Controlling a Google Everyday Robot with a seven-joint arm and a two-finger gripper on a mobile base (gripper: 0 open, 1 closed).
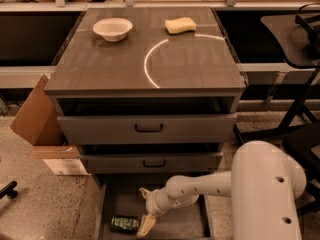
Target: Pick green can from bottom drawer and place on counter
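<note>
The green can (124, 223) lies on its side at the front left of the open bottom drawer (187, 224). My gripper (145, 210) is inside that drawer, just right of the can and apart from it. Its two cream fingers are spread open: one finger (145, 193) points up toward the back, the other finger (146, 226) lies low beside the can's right end. Nothing is held. The counter (100, 64) with its white arc (150, 59) is above.
A white bowl (112, 29) and a yellow sponge (180, 25) sit at the back of the counter. Two upper drawers with black handles (148, 128) stand slightly open. A cardboard box (37, 121) leans at the cabinet's left. A black stand (300, 44) is at the right.
</note>
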